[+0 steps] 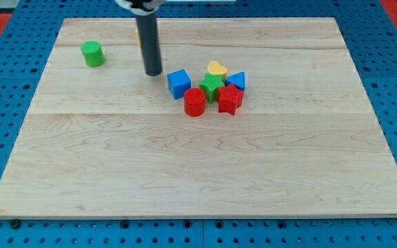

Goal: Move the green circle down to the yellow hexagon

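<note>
The green circle (pixel 92 54) is a short green cylinder near the board's top left. My tip (pixel 154 73) rests on the board to the right of it and slightly lower, well apart from it, and just left of a blue cube (pixel 178 83). A thin yellow-orange sliver (pixel 136 36) shows at the rod's left edge near the view's top. It is mostly hidden behind the rod, so I cannot tell its shape.
A cluster lies right of my tip: a red cylinder (pixel 194 102), a green block (pixel 212 87), a yellow heart (pixel 217 69), a blue triangular block (pixel 236 80) and a red star (pixel 229 100). The wooden board (pixel 198 179) sits on a blue pegboard.
</note>
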Action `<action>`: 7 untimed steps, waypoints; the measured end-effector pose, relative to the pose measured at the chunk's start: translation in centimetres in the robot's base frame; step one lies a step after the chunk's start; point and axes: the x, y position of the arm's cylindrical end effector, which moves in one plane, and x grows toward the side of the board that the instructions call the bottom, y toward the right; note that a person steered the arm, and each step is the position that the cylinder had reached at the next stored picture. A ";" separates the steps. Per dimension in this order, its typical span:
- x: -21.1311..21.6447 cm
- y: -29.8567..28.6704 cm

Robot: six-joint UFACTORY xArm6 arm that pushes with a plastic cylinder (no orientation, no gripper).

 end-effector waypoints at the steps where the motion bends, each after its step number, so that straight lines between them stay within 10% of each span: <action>1: 0.0 -5.0; 4: -3.8 -17.2; 7: -5.1 -5.2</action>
